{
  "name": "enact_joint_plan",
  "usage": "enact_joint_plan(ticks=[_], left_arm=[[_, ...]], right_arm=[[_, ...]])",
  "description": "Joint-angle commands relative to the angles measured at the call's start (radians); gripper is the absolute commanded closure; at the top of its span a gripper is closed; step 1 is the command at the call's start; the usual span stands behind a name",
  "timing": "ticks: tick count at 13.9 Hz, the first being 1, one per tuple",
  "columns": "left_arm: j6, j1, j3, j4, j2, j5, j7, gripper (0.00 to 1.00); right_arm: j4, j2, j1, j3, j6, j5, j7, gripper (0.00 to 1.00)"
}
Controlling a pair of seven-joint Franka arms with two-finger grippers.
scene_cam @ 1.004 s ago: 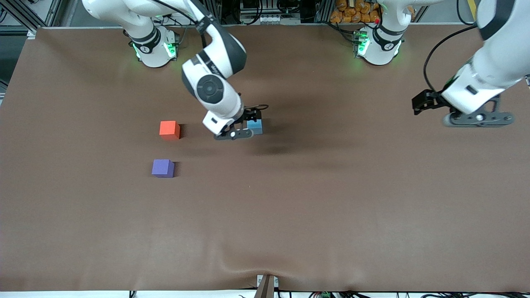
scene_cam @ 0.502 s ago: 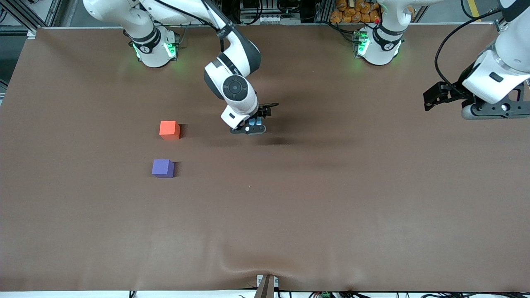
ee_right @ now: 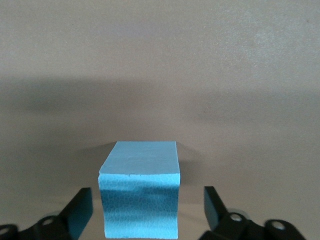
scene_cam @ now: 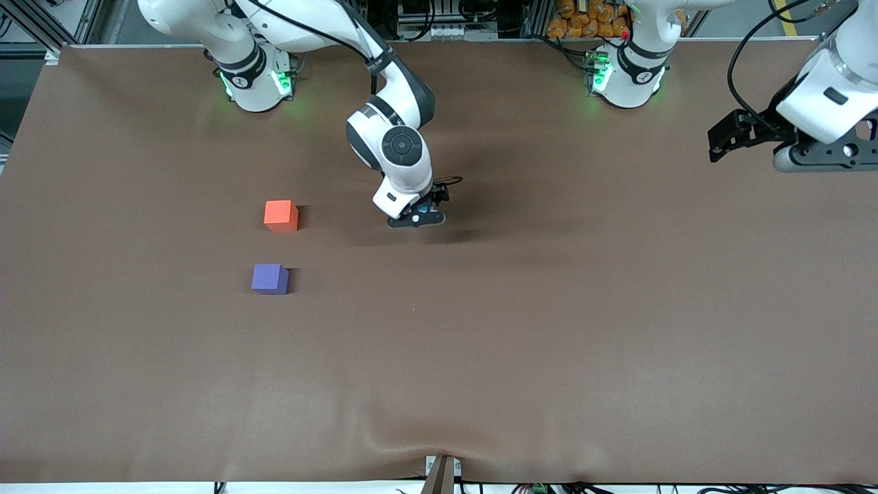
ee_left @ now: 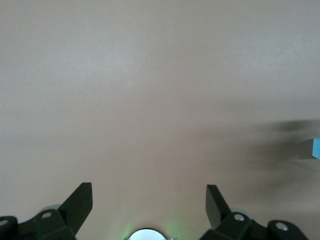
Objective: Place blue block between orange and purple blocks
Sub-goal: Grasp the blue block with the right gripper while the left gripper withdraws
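Blue block [ee_right: 139, 192] sits on the table [scene_cam: 549, 329] between the right gripper's [ee_right: 143, 207] spread fingers, gaps showing on both sides, not gripped. Left gripper [ee_left: 149, 202] hangs wide open over the table's left-arm end, still rising. Three blocks total: one blue, one orange block [scene_cam: 280, 215], one purple block [scene_cam: 269, 278].

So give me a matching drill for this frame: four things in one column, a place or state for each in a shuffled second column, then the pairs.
Things:
1. blue block
2. orange block
3. purple block
4. left gripper

Places or states:
A. nearest the front camera of the three blocks
B. between the right gripper's fingers, gaps showing on both sides
C. open, over bare table at the left arm's end
D. on the table, just farther from the front camera than the purple block

Pairs: 1-B, 2-D, 3-A, 4-C
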Motion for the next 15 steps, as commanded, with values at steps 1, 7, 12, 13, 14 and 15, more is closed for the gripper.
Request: enact_joint_plan(ticks=[1,7,12,13,14,15], left_arm=[[-0.020,-0.002,0.025,0.034,-0.007,-0.024,0.022,0.00],[-0.032,0.003,0.022,0.035,-0.010,-0.006,0.151,0.00],[-0.093,0.004,0.036,0.035,-0.030,-0.010,0.228,0.00],[-0.093,0.009,0.042,0.032,-0.042,-0.018,0.217,0.00],[-0.093,0.026,0.045,0.028,-0.048,-0.022,0.176,0.00],[-0.090,0.029,0.042,0.026,-0.047,-0.021,0.143,0.00]], right_arm=[[0.016,0.014,0.015,-0.005,0.001,-0.015,0.021,0.34],[0.025,0.022,0.022,-0.005,0.015,-0.018,0.078,1.00],[0.059,-0.093,-0.059,-0.018,-0.117,-0.018,0.065,1.00],[0.059,-0.130,-0.113,-0.018,-0.160,-0.019,0.061,1.00],[0.052,-0.164,-0.153,-0.018,-0.174,-0.019,0.040,1.00],[0.048,-0.194,-0.194,-0.018,-0.195,-0.019,-0.015,1.00]])
